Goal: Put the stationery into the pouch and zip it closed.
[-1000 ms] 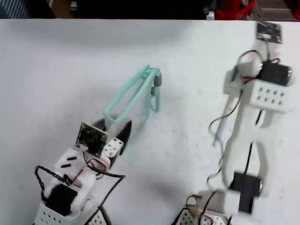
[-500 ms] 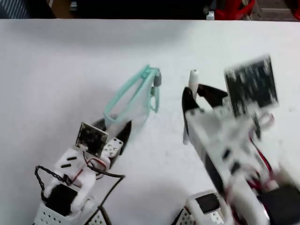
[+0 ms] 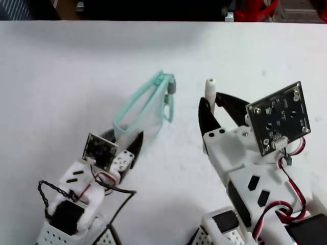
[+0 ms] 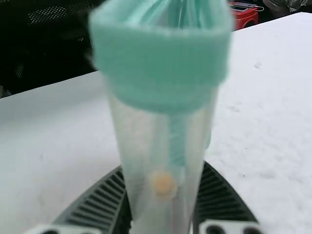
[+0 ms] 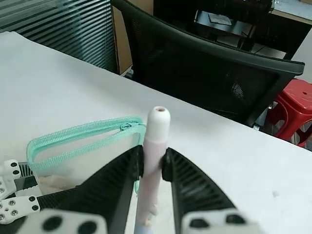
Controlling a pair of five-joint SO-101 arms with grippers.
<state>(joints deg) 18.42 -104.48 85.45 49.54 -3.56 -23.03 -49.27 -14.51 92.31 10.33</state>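
A clear pouch [image 3: 145, 109] with a teal zipper rim lies on the white table, its mouth gaping. My left gripper [image 3: 126, 144] is shut on the pouch's near end; in the left wrist view the pouch [image 4: 163, 97] stands up between the jaws of the left gripper [image 4: 163, 214]. To the right of the pouch, my right gripper [image 3: 210, 100] is shut on a white pen [image 3: 209, 88]. In the right wrist view the pen [image 5: 156, 141] pokes out past the right gripper [image 5: 152, 158], with the pouch [image 5: 83, 139] lying just beyond it.
A grey zipper pull [image 3: 171, 85] sits at the pouch's far end. The table's far edge [image 3: 153, 21] runs along the back, and a black chair [image 5: 219, 63] and a red stool [image 5: 292, 107] stand beyond it. Bare table surrounds the pouch.
My right arm has drawn back from its far-right stretch and swung left, bringing the pen up close beside the pouch. The left arm and pouch have stayed put.
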